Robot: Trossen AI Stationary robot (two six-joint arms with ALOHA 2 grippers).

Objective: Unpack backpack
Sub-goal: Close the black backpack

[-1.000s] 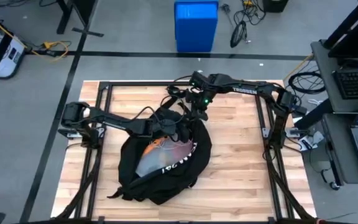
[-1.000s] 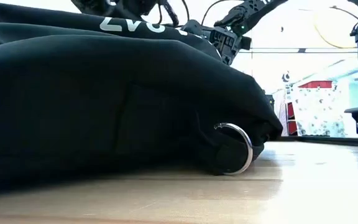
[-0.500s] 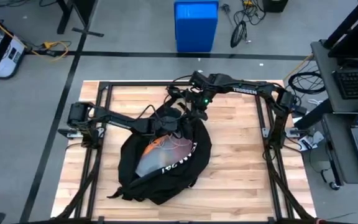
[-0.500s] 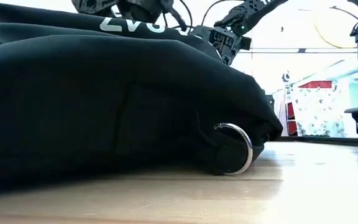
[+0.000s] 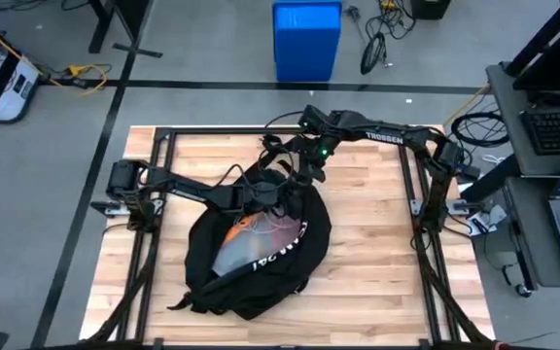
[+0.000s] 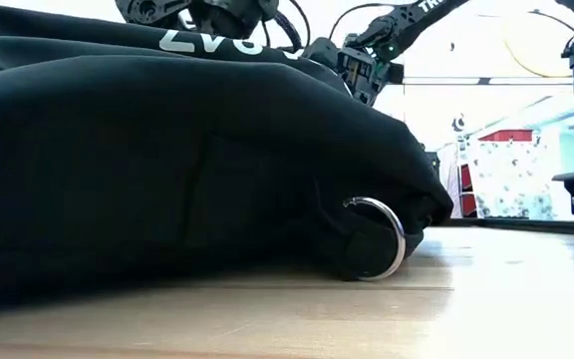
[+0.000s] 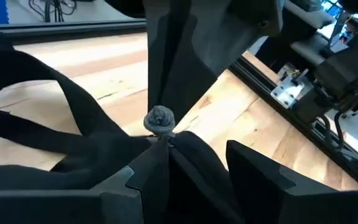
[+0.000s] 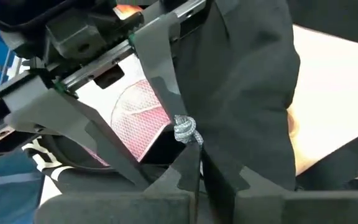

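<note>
The black backpack (image 5: 261, 258) lies flat on the wooden table, its white lettering up and its mouth toward the far edge. Through the open mouth show an orange thing (image 5: 244, 228) and a pink mesh thing (image 8: 143, 115). Both grippers are at the mouth. My left gripper (image 5: 272, 190) comes from the table's left and is open. My right gripper (image 5: 302, 175) comes from the far right and is shut on a knotted cord (image 8: 185, 129). In the low view the backpack (image 6: 167, 150) fills the near ground. My left gripper holds its two fingers apart just short of the grey knot. The knot sticks out beyond the fingertips. Black backpack cloth rises past it. My right gripper pinches the thin cord (image 8: 197, 163) between its two fingers. The grey knot stands free beyond the fingertips. The cord lies along the fingers, beside a black flap of the backpack's mouth.
Black frame rails (image 5: 163, 146) run along the table's edges. A metal ring (image 6: 382, 239) on the backpack's corner rests on the wood. On the floor beyond the far edge stands a blue bin (image 5: 306, 39). Bare wood lies right of the backpack (image 5: 377, 243).
My left gripper has gone a little toward the table's right, along the backpack's mouth. My right gripper has drawn slightly toward the far edge. The backpack's body has stayed where it was.
</note>
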